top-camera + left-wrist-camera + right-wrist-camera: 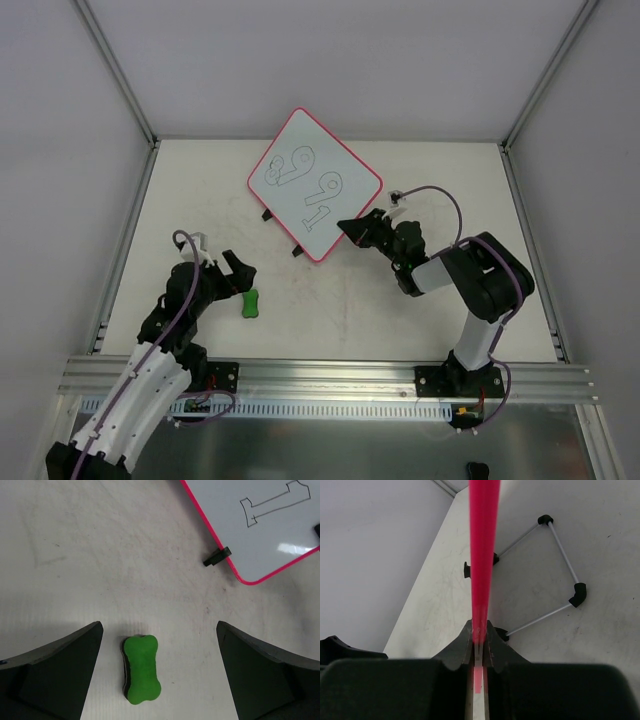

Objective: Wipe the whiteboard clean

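Note:
The whiteboard (314,184) has a red-pink rim and black outlined digits 8, 9, 1; it stands tilted up at the back middle. My right gripper (356,229) is shut on its near right edge, seen edge-on as a red strip (481,555) between the fingers. A green bone-shaped eraser (250,303) lies flat on the table. My left gripper (241,274) is open and empty just above it; in the left wrist view the eraser (141,669) lies between the fingers, nearer the left one. The board's corner (265,530) shows at top right.
The board's wire stand (555,575) with black joints rests on the table behind it. Black clips (217,557) jut from the board's edge. Grey walls enclose the table on left, back and right. A metal rail (320,375) runs along the near edge.

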